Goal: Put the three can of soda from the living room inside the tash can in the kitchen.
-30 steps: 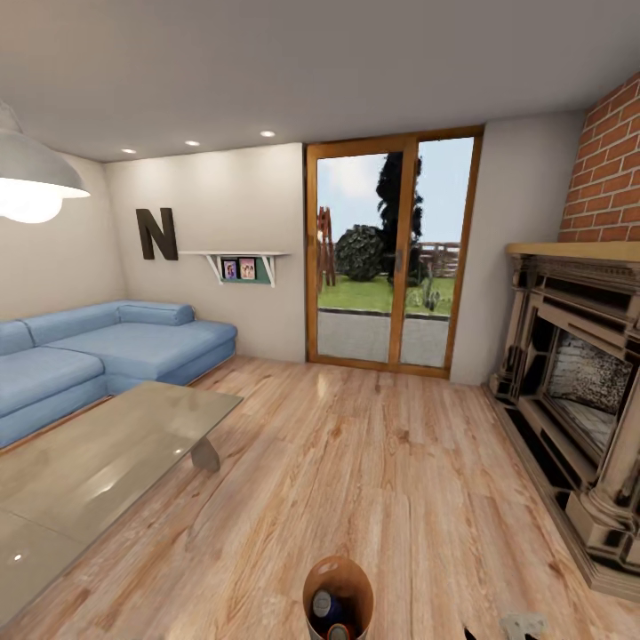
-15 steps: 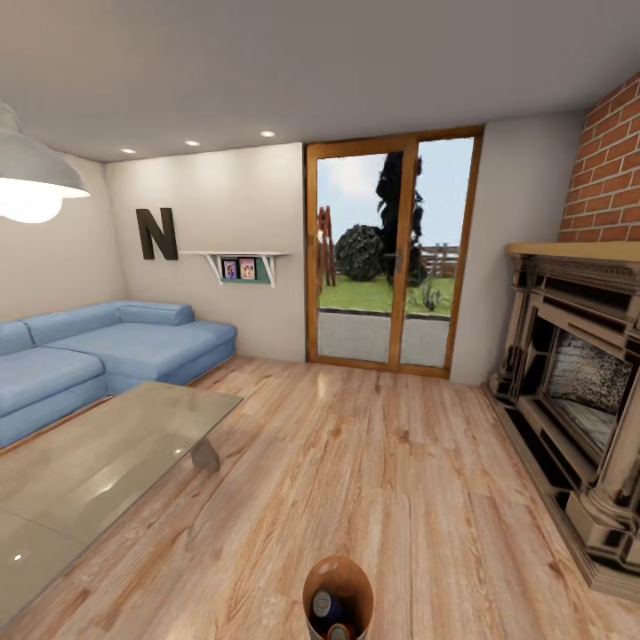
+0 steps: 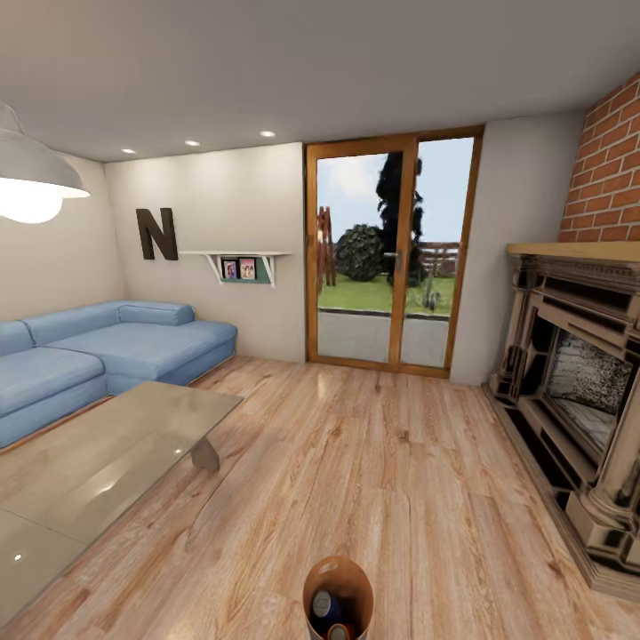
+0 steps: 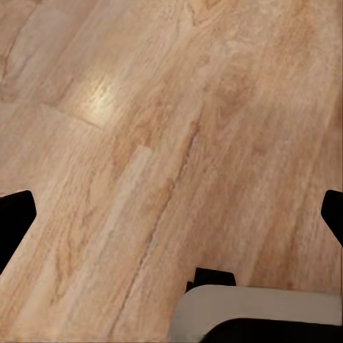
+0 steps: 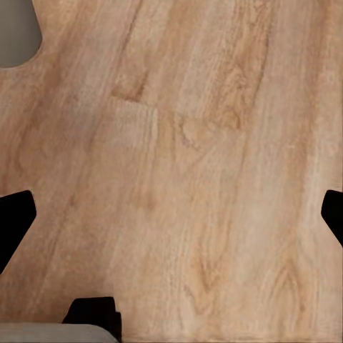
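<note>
Head view, left to right: pendant lamp [image 3: 31, 182], blue corner sofa [image 3: 98, 351], dark letter N [image 3: 156, 234] on the wall, glass coffee table [image 3: 98, 467], wall shelf [image 3: 236, 265], glazed garden door [image 3: 391, 253], brick fireplace [image 3: 578, 391]. So the robot is in the living room, on the wood floor [image 3: 382, 480].

Trash can [image 3: 338, 597] sits at bottom centre of the head view, mouth open toward the camera. Inside: a blue soda can [image 3: 325, 607] and the grey top of an orange soda can [image 3: 339, 632] at the frame edge. Third can: cannot tell, the lower part of the bin is cut off.

Change: a second ago a pale piece of the right arm showed at the bottom right corner; now gone, arm pulled back. Room and bin unchanged.

Left gripper [image 4: 171, 214] and right gripper [image 5: 171, 214]: fingers spread wide, pinching nothing, floor beneath.

Judgement: loading looks done or near done; the bin belongs in the kitchen.
</note>
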You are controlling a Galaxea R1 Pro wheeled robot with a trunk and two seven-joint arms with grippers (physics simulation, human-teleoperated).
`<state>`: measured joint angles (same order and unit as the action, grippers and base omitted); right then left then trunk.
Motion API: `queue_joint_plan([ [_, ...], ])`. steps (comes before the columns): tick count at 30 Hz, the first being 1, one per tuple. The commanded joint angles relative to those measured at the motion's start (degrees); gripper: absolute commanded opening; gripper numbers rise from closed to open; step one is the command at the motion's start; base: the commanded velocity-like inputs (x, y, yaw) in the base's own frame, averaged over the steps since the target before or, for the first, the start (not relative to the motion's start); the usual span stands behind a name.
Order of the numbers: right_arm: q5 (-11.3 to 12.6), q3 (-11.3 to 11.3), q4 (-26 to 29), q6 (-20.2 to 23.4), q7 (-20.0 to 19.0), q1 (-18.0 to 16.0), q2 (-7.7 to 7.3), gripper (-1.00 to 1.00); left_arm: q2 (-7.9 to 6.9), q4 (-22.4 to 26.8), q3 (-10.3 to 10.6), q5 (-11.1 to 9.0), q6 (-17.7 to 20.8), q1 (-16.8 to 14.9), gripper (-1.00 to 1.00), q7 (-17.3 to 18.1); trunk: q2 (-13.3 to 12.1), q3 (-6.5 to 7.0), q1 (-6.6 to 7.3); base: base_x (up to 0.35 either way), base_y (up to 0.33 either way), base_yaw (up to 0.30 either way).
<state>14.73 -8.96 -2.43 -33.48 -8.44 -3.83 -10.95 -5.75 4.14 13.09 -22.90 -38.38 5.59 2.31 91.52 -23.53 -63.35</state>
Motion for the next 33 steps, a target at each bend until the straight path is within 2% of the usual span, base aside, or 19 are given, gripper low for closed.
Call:
queue_joint_plan([
  [1, 0.0, 0.0, 0.0, 0.0, 0.0, 1.0, 0.02, 1.00, 0.48, -0.7, 0.0, -0.1, 0.2, 0.1, 1.00, -0.1, 0.0, 0.00, 0.00, 0.000, 0.000, 0.000],
  [10, 0.0, 0.0, 0.0, 0.3, 0.0, 3.8, 0.13, 1.00, 2.39, -1.8, -0.3, -0.2, 1.3, 0.3, 1.00, -0.5, 0.0, 0.00, 0.00, 0.000, 0.000, 0.000],
  [12, 0.0, 0.0, 0.0, 1.9, -0.1, 4.2, 0.41, 1.00, 2.82, -2.4, -0.4, -0.3, 2.1, 0.4, 1.00, -0.5, 0.0, 0.00, 0.00, 0.000, 0.000, 0.000],
  [17, 0.0, 0.0, 0.1, 4.7, -0.1, 4.6, 0.56, 1.00, 2.96, -3.2, -0.6, -0.4, 2.8, 0.3, 1.00, -0.5, 0.0, 0.00, 0.00, 0.000, 0.000, 0.000],
  [33, -0.8, -0.5, 0.3, 5.4, -0.2, 4.7, 1.01, 1.00, 2.58, -3.3, -0.5, -0.3, 2.9, 0.2, 1.00, -0.4, 0.0, 0.00, 0.00, 0.000, 0.000, 0.000],
])
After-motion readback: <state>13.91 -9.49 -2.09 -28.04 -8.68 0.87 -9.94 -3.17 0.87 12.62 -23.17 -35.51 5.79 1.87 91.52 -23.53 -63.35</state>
